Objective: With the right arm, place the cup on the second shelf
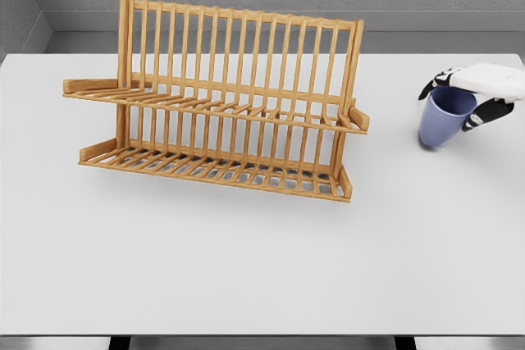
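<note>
**Inspector:** State the position of the cup (444,117).

**Assessor:** The blue cup stands on the white table (262,260) at the far right, well apart from the wooden rack (221,104). It looks slightly tilted, mouth up and leaning toward the hand. Its base appears to be at the table surface; whether it has lifted clear I cannot tell.

**Inspector:** And the right hand (480,92)?

**Assessor:** It enters from the right edge and sits over the rim, dark fingers curled down on both sides of the cup's upper wall, gripping it. I judge that an over-the-top hold would leave the base free to set down on slats.

**Inspector:** Contents?

**Assessor:** The cup's interior, as far as visible, shows nothing inside. Both rack tiers hold nothing. The upper tier (205,104), which I take to be the second shelf, runs left to right with a raised lip at each end.

**Inspector:** Left arm?

**Assessor:** Not visible.

**Inspector:** Progress?

**Assessor:** Early, in my judgement: the grasp is made, transfer leftward not yet done.
</note>
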Controlling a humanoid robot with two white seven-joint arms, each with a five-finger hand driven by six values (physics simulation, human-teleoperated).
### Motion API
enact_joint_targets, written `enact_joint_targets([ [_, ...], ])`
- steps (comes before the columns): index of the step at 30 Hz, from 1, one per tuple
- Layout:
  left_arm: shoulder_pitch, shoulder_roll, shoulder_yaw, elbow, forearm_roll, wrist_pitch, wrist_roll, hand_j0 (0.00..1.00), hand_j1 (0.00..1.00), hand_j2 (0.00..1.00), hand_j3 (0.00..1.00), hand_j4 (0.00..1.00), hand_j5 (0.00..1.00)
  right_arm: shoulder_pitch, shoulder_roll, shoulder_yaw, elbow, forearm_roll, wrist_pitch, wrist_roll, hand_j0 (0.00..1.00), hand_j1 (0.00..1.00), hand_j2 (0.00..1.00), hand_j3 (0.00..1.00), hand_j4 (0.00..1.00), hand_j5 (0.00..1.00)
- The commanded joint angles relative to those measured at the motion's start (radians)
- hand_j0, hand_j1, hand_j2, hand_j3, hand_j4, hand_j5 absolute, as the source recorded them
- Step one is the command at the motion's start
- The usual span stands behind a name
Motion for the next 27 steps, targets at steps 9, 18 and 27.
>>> enact_joint_targets([
  [9, 0.0, 0.0, 0.0, -0.001, 0.0, 0.0, 0.0, 1.0, 1.0, 1.0, 1.0, 1.0, 1.0, -0.009, -0.025, -0.036, -0.072, -0.004, 0.001, 0.0, 0.7, 0.7, 0.7, 0.7, 0.7, 0.7],
  [18, 0.0, 0.0, 0.0, -0.001, 0.0, 0.0, 0.0, 1.0, 1.0, 1.0, 1.0, 1.0, 1.0, -0.009, -0.036, -0.091, -0.116, -0.005, -0.005, 0.0, 0.7, 0.7, 0.7, 0.7, 0.7, 0.7],
  [27, 0.0, 0.0, 0.0, -0.001, 0.0, 0.0, -0.001, 1.0, 1.0, 1.0, 1.0, 1.0, 1.0, -0.009, -0.057, -0.122, -0.231, -0.006, 0.006, 0.0, 0.7, 0.7, 0.7, 0.7, 0.7, 0.7],
])
